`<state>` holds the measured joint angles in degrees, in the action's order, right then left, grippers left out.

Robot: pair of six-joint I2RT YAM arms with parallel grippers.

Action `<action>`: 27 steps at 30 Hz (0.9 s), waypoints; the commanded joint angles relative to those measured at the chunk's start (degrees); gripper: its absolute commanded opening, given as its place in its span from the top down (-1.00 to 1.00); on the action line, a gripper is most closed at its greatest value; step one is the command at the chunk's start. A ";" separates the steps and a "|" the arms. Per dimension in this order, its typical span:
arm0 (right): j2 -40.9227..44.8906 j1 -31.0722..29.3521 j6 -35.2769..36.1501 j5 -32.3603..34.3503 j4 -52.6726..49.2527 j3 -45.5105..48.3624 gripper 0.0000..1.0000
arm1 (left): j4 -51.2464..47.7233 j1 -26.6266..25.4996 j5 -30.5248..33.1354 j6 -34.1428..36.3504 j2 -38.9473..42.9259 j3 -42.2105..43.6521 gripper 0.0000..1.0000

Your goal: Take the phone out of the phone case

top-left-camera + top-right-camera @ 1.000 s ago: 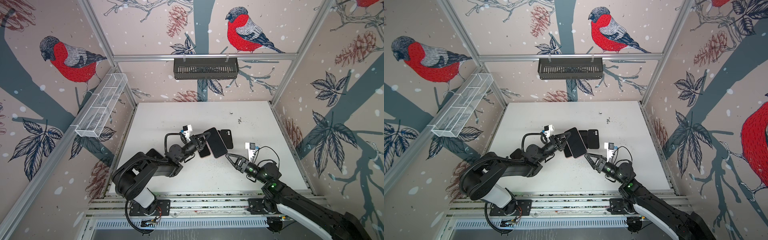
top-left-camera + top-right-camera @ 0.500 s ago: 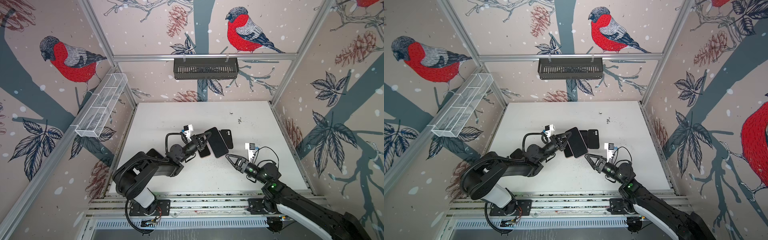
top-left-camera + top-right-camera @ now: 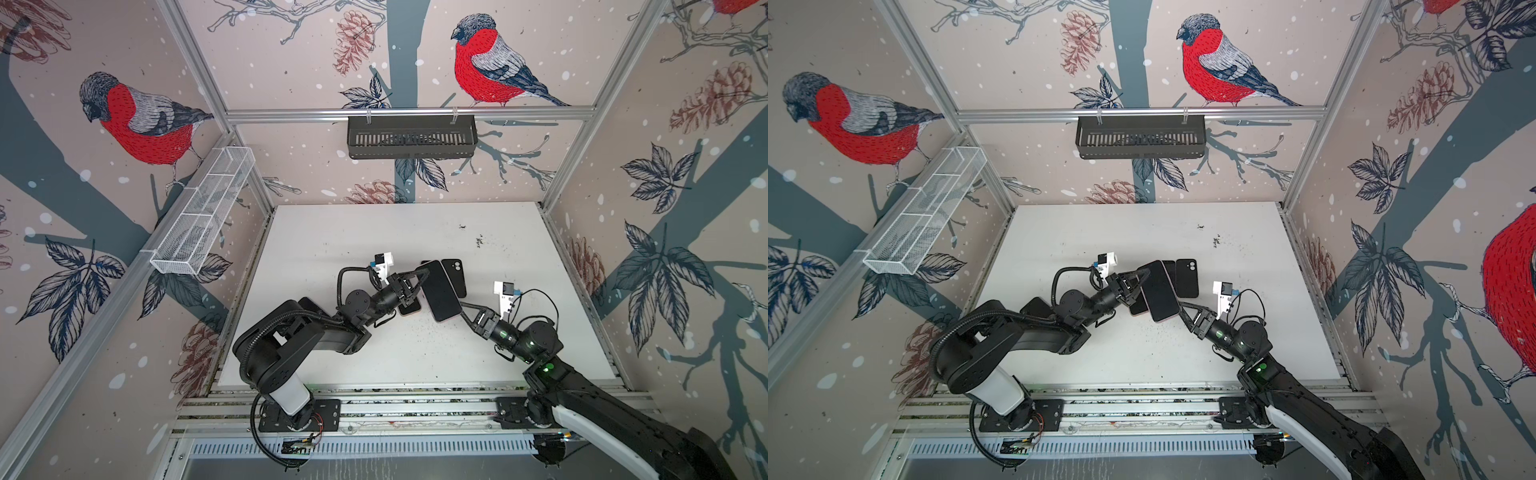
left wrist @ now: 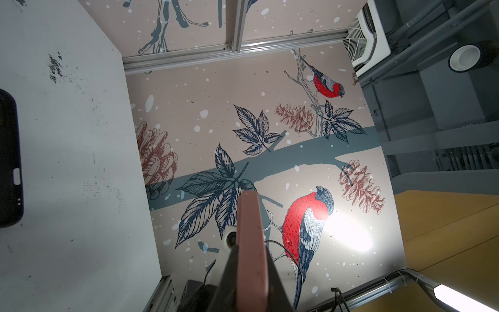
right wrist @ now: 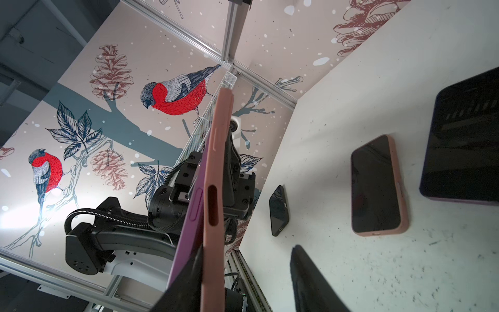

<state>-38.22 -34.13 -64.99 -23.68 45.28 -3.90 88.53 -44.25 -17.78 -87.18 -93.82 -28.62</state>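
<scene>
While the left gripper (image 3: pixel 409 286) hangs above the table (image 3: pixel 332 249), its jaws pinch the pink case (image 5: pixel 217 162) and hold it clear of the surface, near the table's middle. The purple phone (image 5: pixel 192 205) sits in that case, its side showing just beside the case's rim. The right gripper (image 3: pixel 466 308) is at the case's near end with jaws spread: one finger (image 5: pixel 186 278) is at the phone's side, its mate well apart. On the table lie a black case (image 3: pixel 455 276), a second pink-cased phone (image 5: pixel 375 186) and a small black phone (image 5: pixel 279 210).
</scene>
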 commanded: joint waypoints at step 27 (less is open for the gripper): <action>3.77 3.44 -4.77 -1.43 -9.88 -3.12 0.95 | -25.52 -0.71 3.10 17.93 9.44 -5.12 -0.69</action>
<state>-34.85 -31.42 -68.99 -26.70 37.39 -6.15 72.77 -44.80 -17.47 -76.51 -87.22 -32.27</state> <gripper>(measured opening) 0.115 0.822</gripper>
